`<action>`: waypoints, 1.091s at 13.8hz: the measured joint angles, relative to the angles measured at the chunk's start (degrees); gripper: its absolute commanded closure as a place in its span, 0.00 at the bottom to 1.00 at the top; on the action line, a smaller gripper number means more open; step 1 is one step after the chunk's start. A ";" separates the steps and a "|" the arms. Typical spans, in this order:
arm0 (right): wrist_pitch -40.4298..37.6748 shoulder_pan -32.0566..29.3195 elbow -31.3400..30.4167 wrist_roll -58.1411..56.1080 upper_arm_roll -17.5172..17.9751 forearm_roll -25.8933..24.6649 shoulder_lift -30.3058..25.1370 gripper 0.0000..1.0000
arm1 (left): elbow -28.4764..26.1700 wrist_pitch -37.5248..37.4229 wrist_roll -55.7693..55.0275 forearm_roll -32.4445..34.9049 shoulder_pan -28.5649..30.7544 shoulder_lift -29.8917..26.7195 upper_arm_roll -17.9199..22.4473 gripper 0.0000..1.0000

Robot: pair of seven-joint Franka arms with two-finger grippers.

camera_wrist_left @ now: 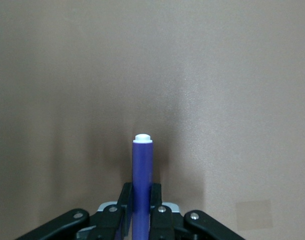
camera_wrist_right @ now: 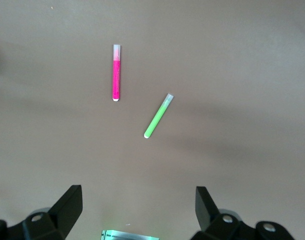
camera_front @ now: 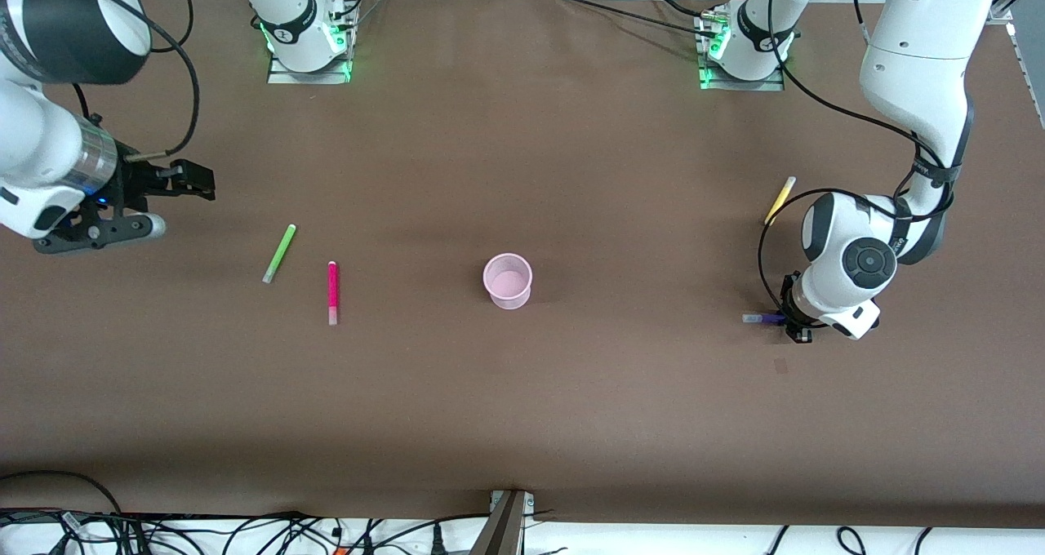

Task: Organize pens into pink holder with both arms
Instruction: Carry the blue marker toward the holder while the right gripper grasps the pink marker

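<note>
The pink holder (camera_front: 508, 280) stands upright mid-table. My left gripper (camera_front: 790, 321) is low at the table near the left arm's end, shut on the purple pen (camera_front: 763, 319). In the left wrist view the purple pen (camera_wrist_left: 142, 160) sits between the jaws of the left gripper (camera_wrist_left: 142, 192), white end pointing away. The yellow pen (camera_front: 780, 200) lies farther from the front camera, beside the left arm. My right gripper (camera_front: 175, 204) is open and empty, up over the table at the right arm's end. The green pen (camera_front: 279, 253) (camera_wrist_right: 157, 116) and magenta pen (camera_front: 332, 292) (camera_wrist_right: 116, 73) lie between it and the holder; the right gripper (camera_wrist_right: 137, 200) shows open.
The brown table (camera_front: 571, 424) has bare room all round the holder. Both arm bases (camera_front: 310, 45) stand along the edge farthest from the front camera. Cables (camera_front: 245, 535) lie off the table's nearest edge.
</note>
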 measured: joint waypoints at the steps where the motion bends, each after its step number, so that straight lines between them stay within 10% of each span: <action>1: 0.07 0.07 0.00 0.00 0.00 0.00 0.25 0.00 | 0.26 0.08 -0.03 0.00 0.00 -0.07 0.00 1.00; 7: 12.75 0.76 -9.26 0.40 0.05 2.88 -0.34 0.00 | 3.56 -4.86 -0.01 0.01 -1.63 -7.40 -2.80 1.00; 15: 52.14 5.48 -33.15 11.84 2.54 4.69 4.51 0.05 | 15.38 -26.92 -13.89 5.71 -24.24 -13.34 -3.84 1.00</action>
